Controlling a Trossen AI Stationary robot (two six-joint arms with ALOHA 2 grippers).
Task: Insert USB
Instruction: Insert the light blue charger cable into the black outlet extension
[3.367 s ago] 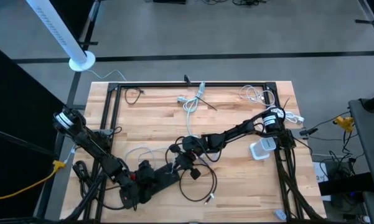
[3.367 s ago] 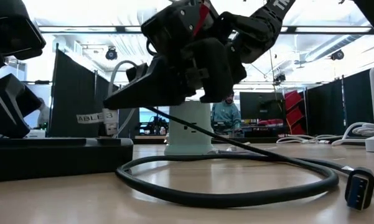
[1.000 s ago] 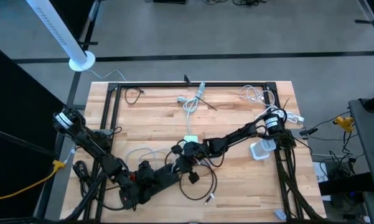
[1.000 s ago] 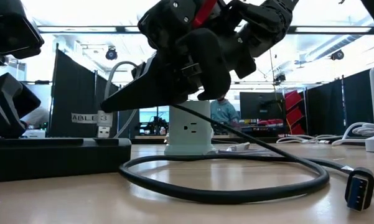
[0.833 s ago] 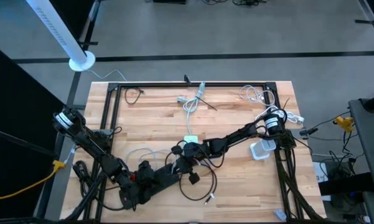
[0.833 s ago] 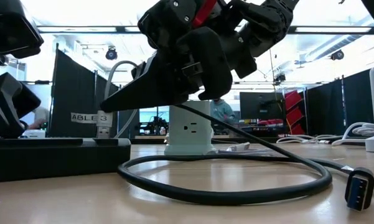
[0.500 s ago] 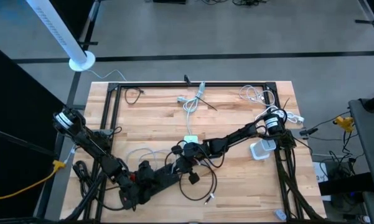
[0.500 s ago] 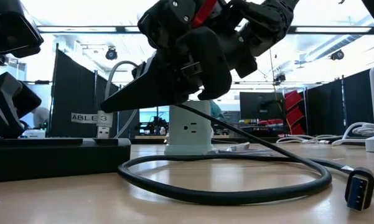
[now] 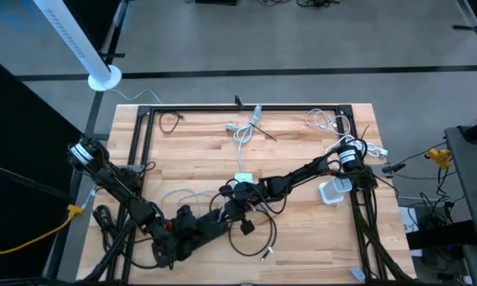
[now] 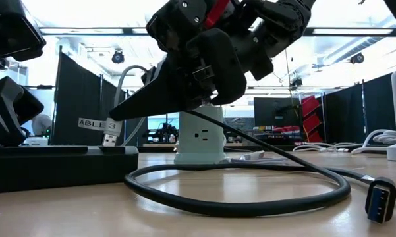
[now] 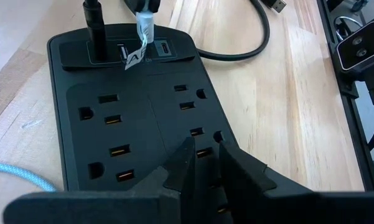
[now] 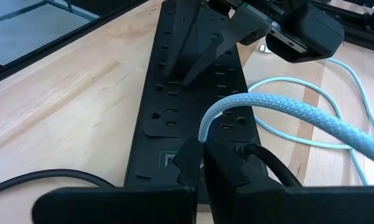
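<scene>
Low view: right claw (image 10: pixel 122 110), shut on USB plug (image 10: pixel 109 139) (tagged), has tilted slightly.

low view: white paper tag (image 10: pixel 95 124) on the cable just above the silver usb plug (image 10: pixel 110 139) reads "able 3". left wrist view: same tag (image 11: pixel 135 58) hangs over the black power strip (image 11: pixel 130 118), one letter "a" legible, rest folded. no other text, brand or number readable.
</scene>
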